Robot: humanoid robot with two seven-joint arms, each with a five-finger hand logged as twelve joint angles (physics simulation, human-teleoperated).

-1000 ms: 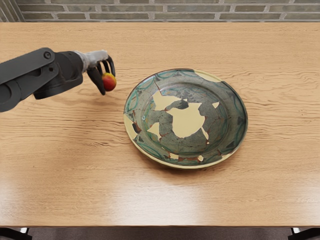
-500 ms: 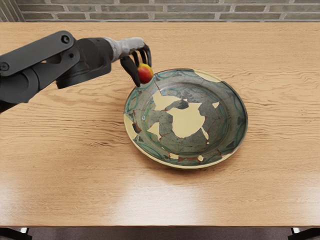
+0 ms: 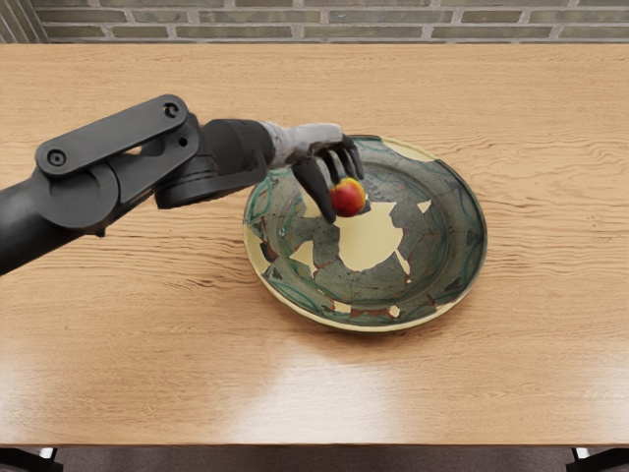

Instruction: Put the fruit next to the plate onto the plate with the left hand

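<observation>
The left arm point(image 3: 118, 172), dark grey with a pale wrist cuff, comes in from the 9 o'clock edge and reaches across the wooden table point(image 3: 147, 344) toward the plate point(image 3: 464, 211). The left hand point(image 3: 329, 175) hangs over the plate's inner slope with its dark fingers point(image 3: 316, 187) curled downward and closed around the fruit point(image 3: 347, 197), a small round piece that is red with a yellowish patch. The thumb side sits at the fruit's 9 o'clock, and the other fingers arch over it from 12 o'clock. The fruit lies within the plate's outline, at about 11 o'clock from the plate's centre and well inside the rim. Whether it touches the plate's surface or is held just above it cannot be told from this angle. The plate is wide and round, with a cream body, a green-grey glaze in broken, cracked-looking patches, and a cream patch in its middle. It rests flat on the table, slightly toward 3 o'clock from the table's centre. A grey brick wall point(image 3: 393, 20) runs along the table's far side at 12 o'clock.
</observation>
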